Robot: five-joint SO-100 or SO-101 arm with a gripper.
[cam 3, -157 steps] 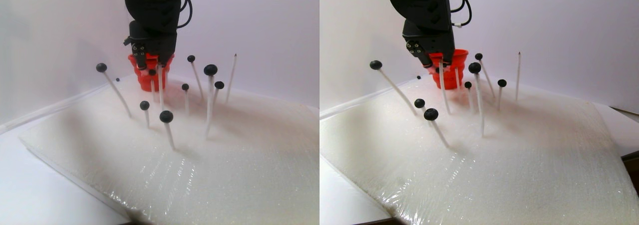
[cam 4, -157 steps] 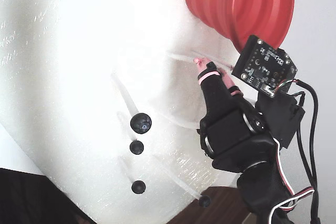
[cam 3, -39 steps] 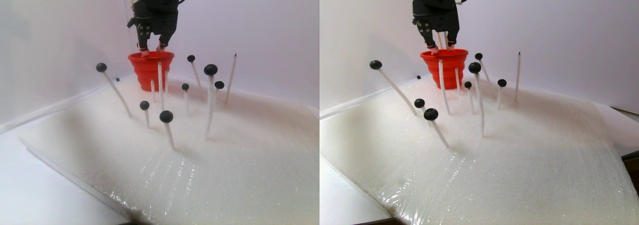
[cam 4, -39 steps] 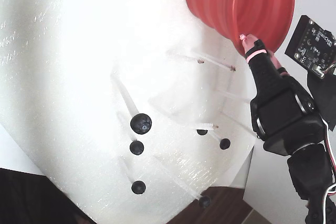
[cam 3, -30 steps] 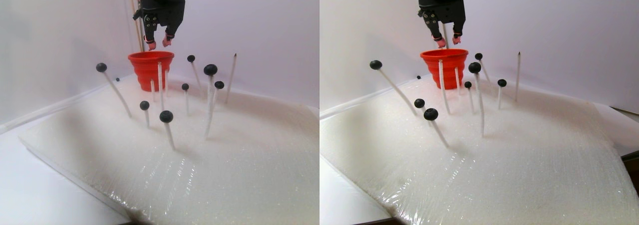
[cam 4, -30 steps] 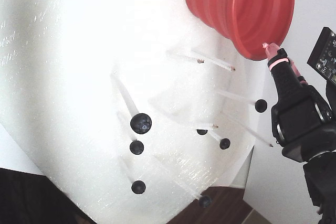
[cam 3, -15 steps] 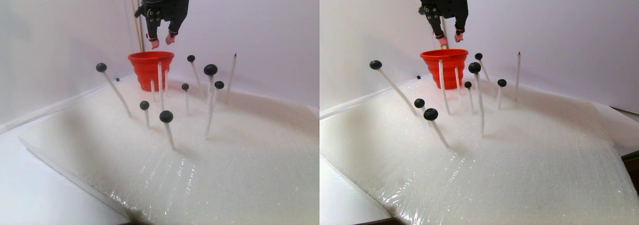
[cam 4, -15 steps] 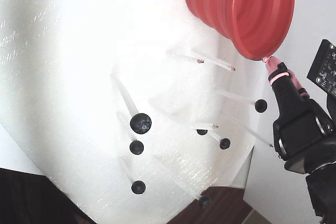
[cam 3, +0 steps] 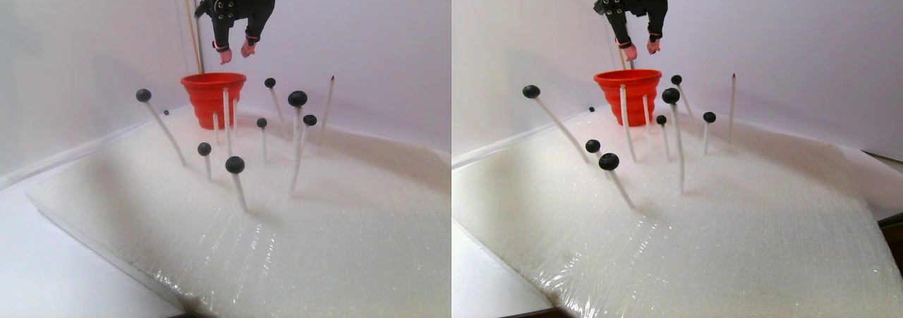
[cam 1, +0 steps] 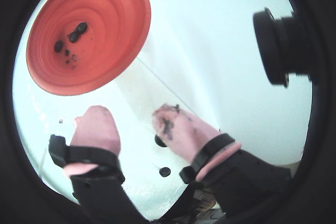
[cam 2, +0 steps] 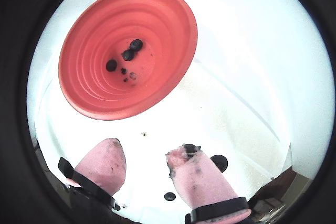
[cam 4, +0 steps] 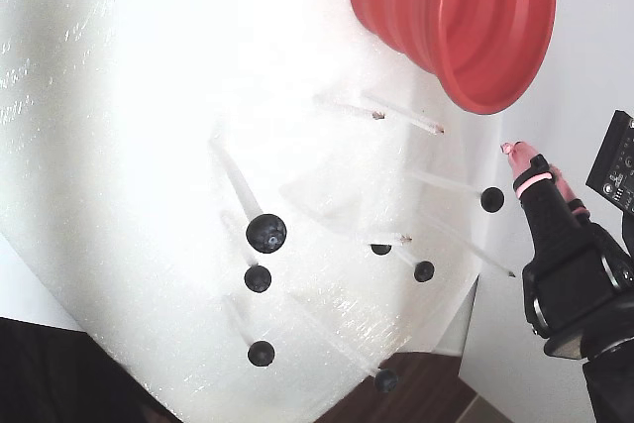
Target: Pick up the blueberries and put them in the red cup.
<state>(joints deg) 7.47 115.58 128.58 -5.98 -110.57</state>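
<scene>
Black two-finger gripper with pink padded tips hanging above the wide red-orange ribbed cup, a little to its right in the left half of the stereo pair view. Fingers spread apart, nothing between them; dark stains visible on the other pad in both wrist views. At the bottom of the cup, three small dark berries lying together, with some dark crumbs beside, seen in a wrist view.

Small round blue-black blueberries standing on top of thin white pointed sticks, stuck into a white foam sheet wrapped in clear film. Several berries still on the sticks: one far left, a larger one right of the cup, smaller ones near it. A few sticks beside the cup already bare.

Judgement: a drop into the cup seems finished, hand empty, so the step in hand is going back for another berry. Next move probably calls for lowering over one berry with the fingers on both sides of it, then closing softly and pulling straight up along the stick, without bending neighbouring sticks or crushing the fruit.
</scene>
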